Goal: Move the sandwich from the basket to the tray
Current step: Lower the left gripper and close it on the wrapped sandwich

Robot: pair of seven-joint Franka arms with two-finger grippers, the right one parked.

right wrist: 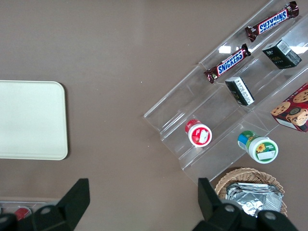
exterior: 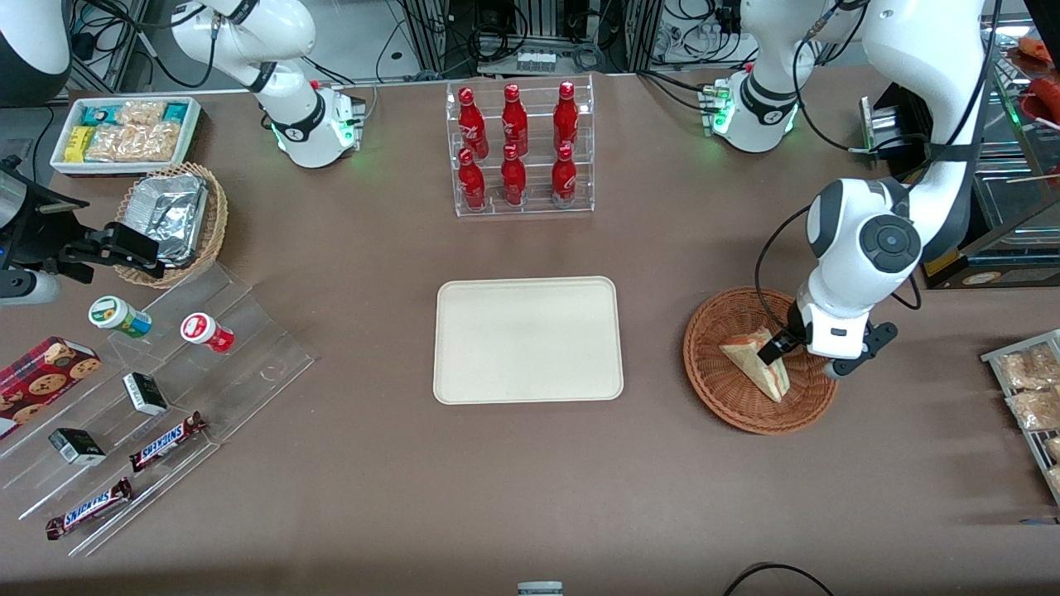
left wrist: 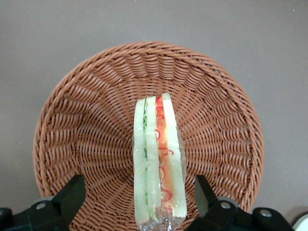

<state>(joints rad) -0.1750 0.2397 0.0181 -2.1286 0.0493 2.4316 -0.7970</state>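
The sandwich (exterior: 758,360) is a clear-wrapped wedge of white bread with red and green filling, standing on edge in the reddish-brown wicker basket (exterior: 719,377). In the left wrist view the sandwich (left wrist: 158,161) runs between the two dark fingers (left wrist: 71,193), which stand wide apart with a gap on each side of it. My gripper (exterior: 797,352) is open, well above the basket (left wrist: 86,115), not yet down around the sandwich and not touching it. The cream tray (exterior: 528,339) lies bare at the table's middle, beside the basket toward the parked arm's end.
A clear rack of red bottles (exterior: 519,149) stands farther from the front camera than the tray. A stepped acrylic shelf (exterior: 157,397) with snacks, a foil-filled tan basket (exterior: 174,219) and a white snack bin (exterior: 124,132) lie toward the parked arm's end. Snack packets (exterior: 1027,381) sit at the working arm's end.
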